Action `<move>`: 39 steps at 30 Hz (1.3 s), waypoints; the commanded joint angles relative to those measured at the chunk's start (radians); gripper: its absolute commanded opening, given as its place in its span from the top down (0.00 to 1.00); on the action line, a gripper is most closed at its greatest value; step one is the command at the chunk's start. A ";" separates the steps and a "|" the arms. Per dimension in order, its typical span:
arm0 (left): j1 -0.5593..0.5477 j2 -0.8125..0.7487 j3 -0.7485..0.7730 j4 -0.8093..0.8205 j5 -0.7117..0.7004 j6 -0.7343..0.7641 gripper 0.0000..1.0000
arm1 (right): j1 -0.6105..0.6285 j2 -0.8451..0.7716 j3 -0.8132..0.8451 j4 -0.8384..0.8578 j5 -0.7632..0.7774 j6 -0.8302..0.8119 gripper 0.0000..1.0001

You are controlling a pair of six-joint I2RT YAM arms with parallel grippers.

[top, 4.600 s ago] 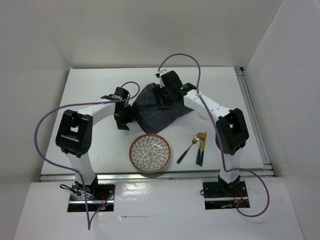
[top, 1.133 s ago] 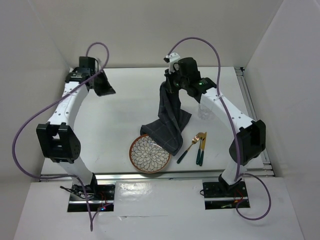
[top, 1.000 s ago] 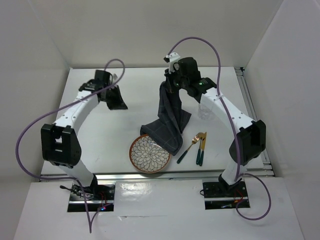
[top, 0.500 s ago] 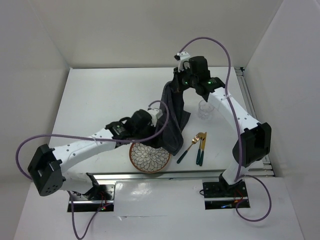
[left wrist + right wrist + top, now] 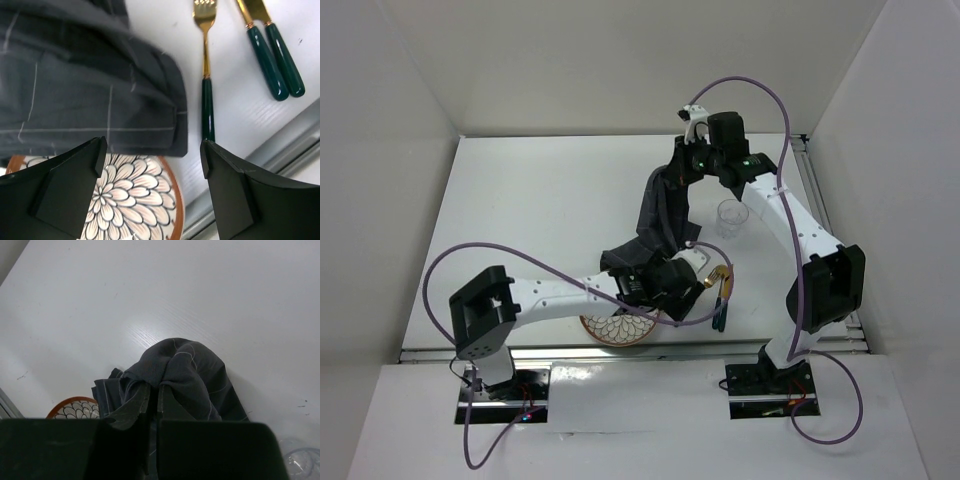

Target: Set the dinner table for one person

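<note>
Grey cloth [image 5: 660, 212] hangs pinched in the right gripper [image 5: 152, 402].
Left gripper [image 5: 152, 150] spread, lower centre; hem, seemingly on the plate [image 5: 132, 200], could drag it.

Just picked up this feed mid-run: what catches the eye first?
The right gripper, shut on the dark grey cloth, holds it hanging above the far side of the dinner table. The left gripper hovers open over the cloth's low corner, which overlaps the flowered plate near the front edge.
</note>
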 commanded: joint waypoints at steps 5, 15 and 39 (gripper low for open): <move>-0.042 0.096 0.088 0.035 -0.111 0.160 0.06 | -0.015 -0.057 -0.001 -0.009 -0.027 0.009 1.00; -0.071 0.196 0.108 0.015 -0.144 0.242 0.06 | -0.024 -0.057 -0.001 0.000 -0.046 0.009 1.00; -0.080 0.216 0.206 -0.109 -0.368 0.148 1.00 | -0.024 -0.066 0.008 0.000 -0.046 0.009 1.00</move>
